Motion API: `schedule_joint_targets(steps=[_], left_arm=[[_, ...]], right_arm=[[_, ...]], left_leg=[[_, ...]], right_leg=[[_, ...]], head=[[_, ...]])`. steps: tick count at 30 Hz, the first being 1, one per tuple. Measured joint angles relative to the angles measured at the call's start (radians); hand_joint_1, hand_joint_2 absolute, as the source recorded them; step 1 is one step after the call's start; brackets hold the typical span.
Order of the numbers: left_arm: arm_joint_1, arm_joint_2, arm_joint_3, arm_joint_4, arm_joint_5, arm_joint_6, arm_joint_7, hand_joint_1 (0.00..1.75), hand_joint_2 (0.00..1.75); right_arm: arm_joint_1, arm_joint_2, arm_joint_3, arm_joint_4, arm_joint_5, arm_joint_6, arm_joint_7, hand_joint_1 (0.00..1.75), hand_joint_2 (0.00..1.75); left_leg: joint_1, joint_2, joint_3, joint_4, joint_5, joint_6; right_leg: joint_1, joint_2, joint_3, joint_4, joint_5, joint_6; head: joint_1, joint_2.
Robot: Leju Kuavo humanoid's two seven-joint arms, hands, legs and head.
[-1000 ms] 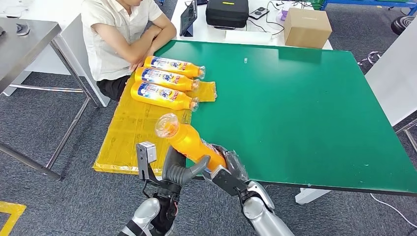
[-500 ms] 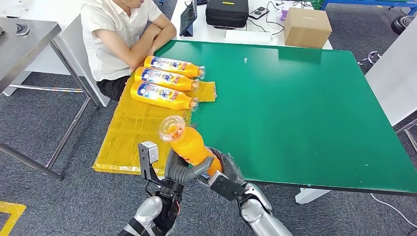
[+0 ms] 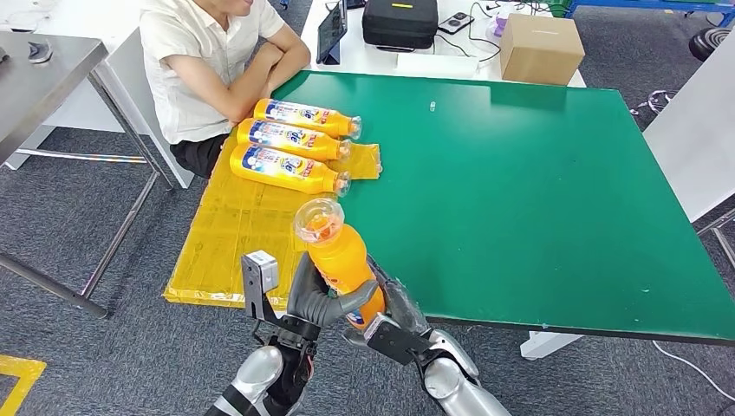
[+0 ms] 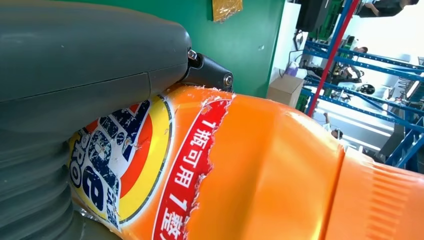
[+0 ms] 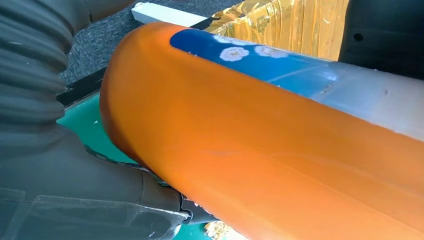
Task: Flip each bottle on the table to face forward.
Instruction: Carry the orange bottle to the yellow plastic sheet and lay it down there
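Over the worktop (image 3: 537,191) edge, the left robot hand clamps your bottle (image 3: 340,260); a slack grip drops it floorward.

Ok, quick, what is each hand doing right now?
Left hand: holding the orange bottle at its lower body.
Right hand: letting go of the same orange bottle from the other side.

Orange bottle (image 5: 260,165) close up, held by the left robot hand.
Blue label patch on the bottle; green bench (image 5: 82,125) and yellow sheet (image 5: 295,25) beyond.
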Motion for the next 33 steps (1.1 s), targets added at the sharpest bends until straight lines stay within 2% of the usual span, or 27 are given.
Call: schedule_joint_targets(steps=[2, 6, 8, 10, 12, 15, 19, 22, 24, 25, 26, 28, 29, 30, 33], left_arm=[[0.002, 0.0, 0.003, -0.005, -0.008, 0.0, -0.002, 1.75, 1.75], [0.004, 0.005, 0.013, -0.031, -0.085, 0.05, -0.028, 1.68, 1.75], [-0.009, 0.014, 0.026, -0.045, -0.216, 0.157, -0.06, 1.68, 1.75], [-0.032, 0.032, 0.047, -0.05, -0.406, 0.276, -0.083, 1.74, 1.75], [-0.048, 0.053, 0.076, -0.049, -0.556, 0.31, -0.082, 1.74, 1.75], [-0.05, 0.07, 0.127, -0.05, -0.655, 0.277, -0.066, 1.7, 1.75], [-0.043, 0.078, 0.193, -0.062, -0.619, 0.215, -0.04, 1.58, 1.75], [-0.042, 0.085, 0.22, -0.068, -0.646, 0.217, -0.028, 1.29, 1.75], [-0.045, 0.094, 0.225, -0.066, -0.746, 0.249, -0.001, 1.22, 1.75], [-0.049, 0.101, 0.225, -0.061, -0.804, 0.261, 0.019, 1.1, 1.75], [-0.052, 0.107, 0.225, -0.055, -0.849, 0.267, 0.039, 1.16, 1.75], [-0.058, 0.117, 0.225, -0.041, -0.899, 0.268, 0.065, 1.42, 1.75], [-0.062, 0.12, 0.225, -0.034, -0.919, 0.268, 0.079, 1.67, 1.75], [-0.069, 0.124, 0.224, -0.023, -0.952, 0.268, 0.099, 1.75, 1.75], [-0.115, 0.136, 0.219, 0.045, -1.105, 0.244, 0.173, 1.75, 1.75]], right_arm=[[0.002, 0.001, 0.0, 0.0, 0.001, -0.011, -0.007, 0.0, 0.0], [0.017, 0.009, -0.001, -0.011, 0.019, -0.101, -0.026, 0.0, 0.0], [0.04, 0.014, -0.008, -0.026, 0.055, -0.224, -0.031, 0.0, 0.0], [0.067, 0.018, -0.026, -0.047, 0.119, -0.386, -0.008, 0.0, 0.0], [0.086, 0.021, -0.054, -0.071, 0.15, -0.489, 0.019, 0.0, 0.0], [0.11, 0.025, -0.117, -0.106, 0.123, -0.528, 0.027, 0.0, 0.0], [0.143, 0.034, -0.2, -0.149, 0.069, -0.533, 0.014, 0.0, 0.0], [0.159, 0.039, -0.238, -0.172, 0.056, -0.522, 0.006, 0.0, 0.0], [0.166, 0.044, -0.256, -0.184, 0.052, -0.509, 0.0, 0.0, 0.0], [0.169, 0.046, -0.264, -0.188, 0.051, -0.503, -0.003, 0.0, 0.0], [0.17, 0.048, -0.271, -0.193, 0.05, -0.497, -0.006, 0.0, 0.0], [0.173, 0.051, -0.282, -0.2, 0.05, -0.491, -0.01, 0.0, 0.0], [0.173, 0.053, -0.287, -0.202, 0.05, -0.487, -0.01, 0.0, 0.0], [0.174, 0.054, -0.291, -0.204, 0.05, -0.482, -0.011, 0.0, 0.0], [0.172, 0.062, -0.298, -0.205, 0.049, -0.449, -0.017, 0.0, 0.0]], left_leg=[[0.0, 0.0, 0.0, 0.0, 0.0, 0.0], [0.0, 0.0, 0.0, 0.0, 0.0, 0.0], [0.0, 0.0, 0.0, 0.0, 0.0, 0.0], [0.0, 0.0, -0.001, 0.0, 0.0, 0.0], [0.001, 0.0, 0.0, 0.0, 0.0, 0.0], [0.001, 0.0, 0.0, 0.0, 0.0, 0.0], [0.0, 0.0, -0.001, 0.0, 0.0, 0.0], [0.0, 0.0, -0.001, 0.0, 0.0, 0.0], [0.0, 0.0, -0.001, 0.0, 0.0, 0.0], [0.0, 0.0, -0.001, 0.0, 0.0, 0.0], [0.0, 0.0, -0.001, 0.0, 0.0, 0.0], [0.001, 0.0, -0.001, 0.0, 0.0, 0.0], [0.001, 0.0, -0.001, 0.0, 0.0, 0.0], [0.001, 0.0, -0.001, 0.0, 0.0, 0.0], [0.001, 0.0, -0.001, 0.0, 0.001, -0.001]], right_leg=[[0.0, 0.0, 0.0, 0.0, 0.0, 0.0], [0.0, 0.0, 0.0, 0.0, 0.0, 0.0], [0.0, 0.0, 0.0, 0.0, 0.0, 0.0], [0.0, 0.0, 0.0, 0.0, 0.0, 0.0], [0.0, 0.0, 0.0, 0.0, 0.0, 0.0], [0.0, 0.0, 0.0, 0.0, 0.0, 0.0], [0.0, 0.0, 0.0, 0.0, 0.0, 0.0], [0.0, 0.0, 0.0, 0.0, 0.0, 0.0], [0.0, 0.0, 0.0, 0.0, 0.0, 0.0], [0.0, 0.0, -0.001, 0.0, 0.0, 0.0], [0.0, 0.0, -0.001, 0.0, 0.0, 0.0], [0.0, 0.0, -0.001, 0.0, 0.0, 0.0], [0.001, 0.0, -0.001, 0.0, 0.0, 0.0], [0.001, 0.0, -0.001, 0.0, 0.0, 0.0], [0.001, 0.0, -0.001, 0.0, 0.0, 0.0]], head=[[0.0, 0.0], [0.0, 0.0], [0.0, 0.0], [0.0, 0.0], [0.0, 0.0], [0.0, 0.0], [0.0, 0.0], [0.0, 0.0], [0.0, 0.0], [0.0, 0.0], [0.0, 0.0], [0.0, 0.0], [0.0, 0.0], [0.0, 0.0], [0.0, 0.0]])
